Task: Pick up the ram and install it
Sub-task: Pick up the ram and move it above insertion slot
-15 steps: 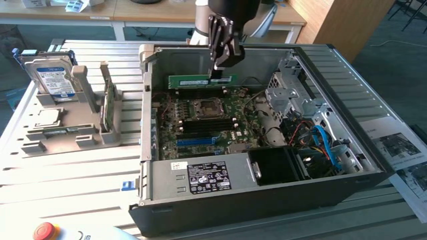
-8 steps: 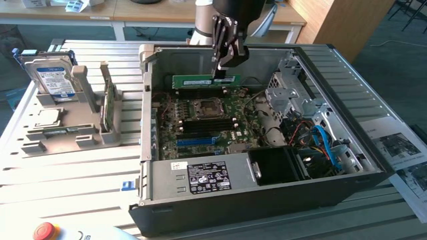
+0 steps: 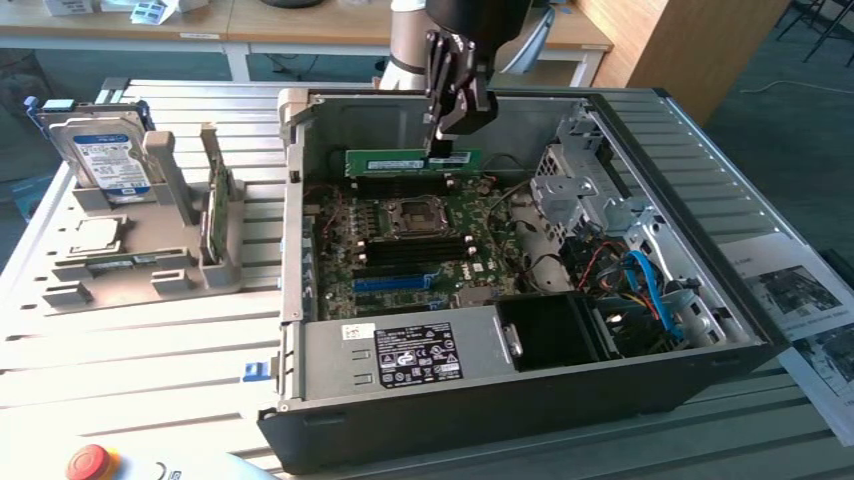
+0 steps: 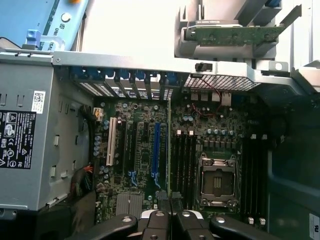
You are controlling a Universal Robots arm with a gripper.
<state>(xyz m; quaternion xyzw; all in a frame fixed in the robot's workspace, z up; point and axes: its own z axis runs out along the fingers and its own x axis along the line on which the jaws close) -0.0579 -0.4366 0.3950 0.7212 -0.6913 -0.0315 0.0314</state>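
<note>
Left: the hard drive (image 3: 114, 160) stands by the bench's left edge, well apart from me.
Claw: my claw (image 3: 443, 145) pinches the ram (image 3: 414, 160) from above.
Ram: inside the case (image 3: 296, 200), by its far wall, just over the motherboard's (image 3: 414, 255) far memory slots (image 3: 400, 186).
Risk: a tilted stick could miss its slot and jam.
Room: the far wall is close, and the drive cage (image 3: 587, 195) is near on the right.

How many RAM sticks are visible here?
2: the ram in the gripper over the motherboard; another stick upright in the grey holder beside the case. Others may be hidden.
</note>
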